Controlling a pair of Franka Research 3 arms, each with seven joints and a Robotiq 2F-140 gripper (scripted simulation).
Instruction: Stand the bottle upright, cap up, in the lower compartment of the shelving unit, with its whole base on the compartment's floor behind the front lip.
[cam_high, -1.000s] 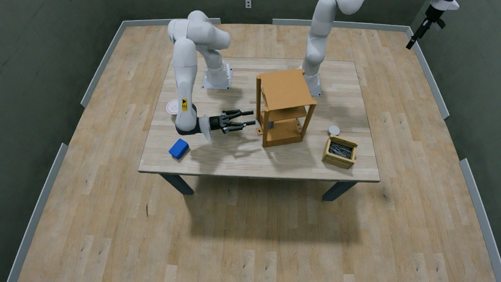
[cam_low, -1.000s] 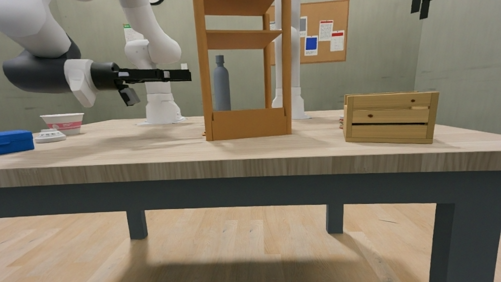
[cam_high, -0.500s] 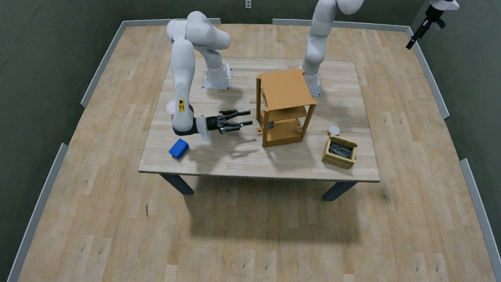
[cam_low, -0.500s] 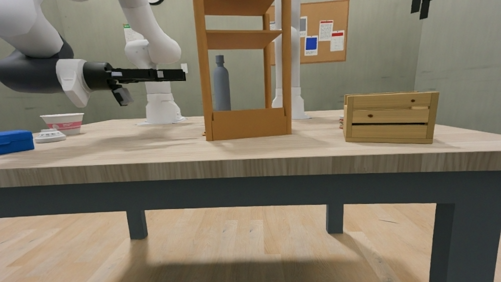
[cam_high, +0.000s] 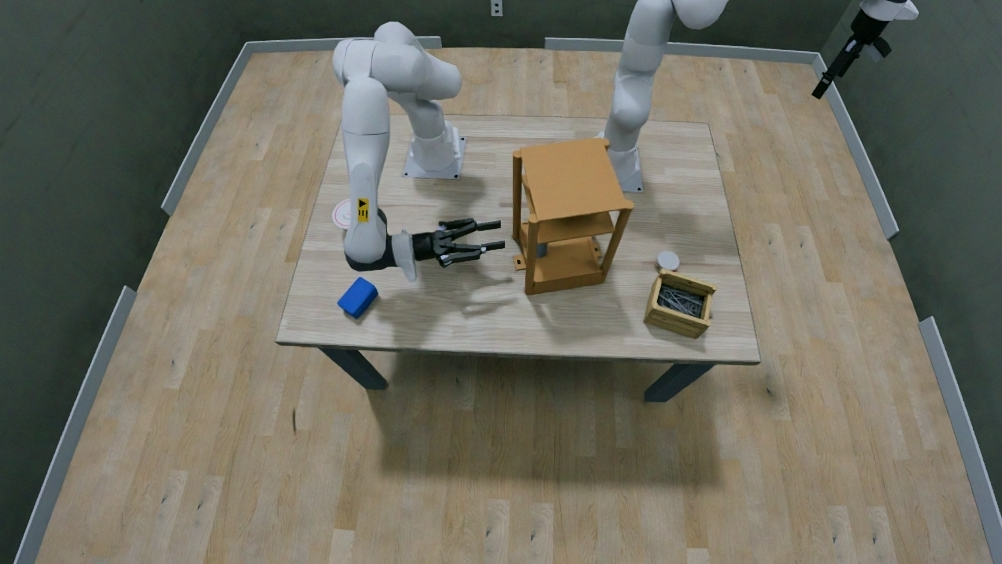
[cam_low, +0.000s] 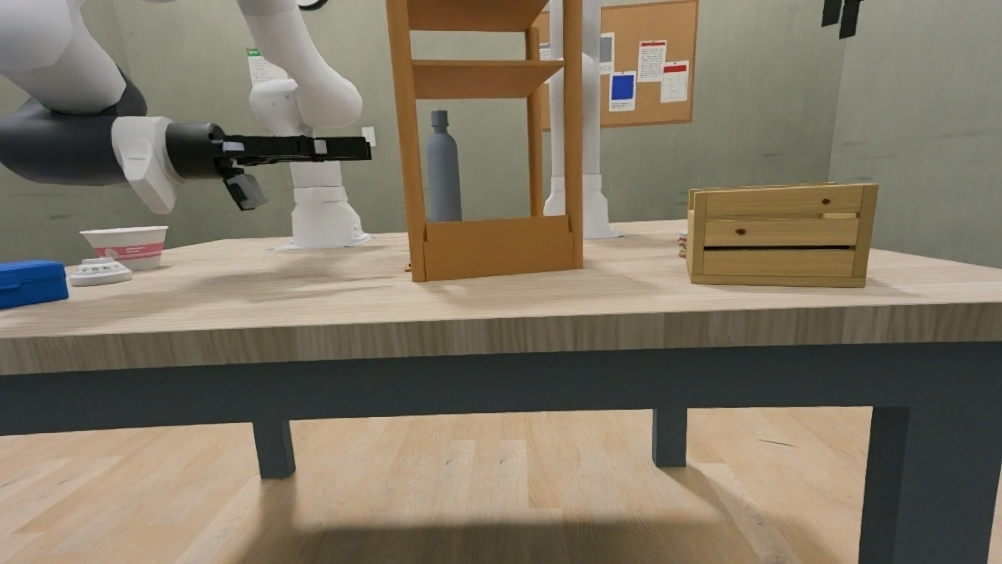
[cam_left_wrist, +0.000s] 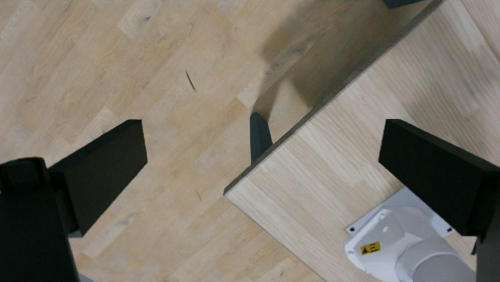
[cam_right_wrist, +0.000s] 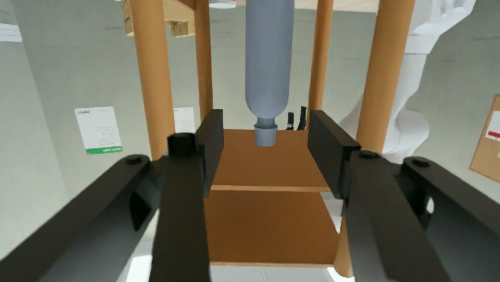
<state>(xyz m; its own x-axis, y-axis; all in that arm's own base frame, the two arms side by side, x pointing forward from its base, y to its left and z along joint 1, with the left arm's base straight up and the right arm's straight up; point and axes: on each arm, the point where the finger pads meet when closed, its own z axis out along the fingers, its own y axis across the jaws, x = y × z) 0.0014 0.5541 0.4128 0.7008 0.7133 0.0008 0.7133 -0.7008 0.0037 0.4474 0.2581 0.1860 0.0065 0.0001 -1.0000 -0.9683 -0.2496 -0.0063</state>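
Observation:
The grey-blue bottle (cam_high: 541, 249) (cam_low: 443, 171) (cam_right_wrist: 269, 55) stands upright, cap up, in the lower compartment of the orange-brown shelving unit (cam_high: 567, 175) (cam_low: 413, 175) (cam_right_wrist: 275, 227), near its left side in the exterior view. It is behind the front lip (cam_low: 497, 245), which hides its base there. The right wrist view shows it upside down. My right gripper (cam_high: 502, 234) (cam_low: 368, 149) (cam_right_wrist: 266, 128) is partly open and empty, level, outside the unit's left side and pointing at the bottle. My left gripper (cam_high: 821, 91) (cam_low: 840, 21) (cam_left_wrist: 263, 141) is wide open and empty, high up and far from the unit.
A blue box (cam_high: 358, 297) (cam_low: 31, 282), a white-and-pink tub (cam_high: 341, 213) (cam_low: 140, 248) and a small white object (cam_low: 101, 271) are left of the unit. A wooden crate of nails (cam_high: 671, 320) (cam_low: 778, 231) and a round can (cam_high: 667, 260) are to its right.

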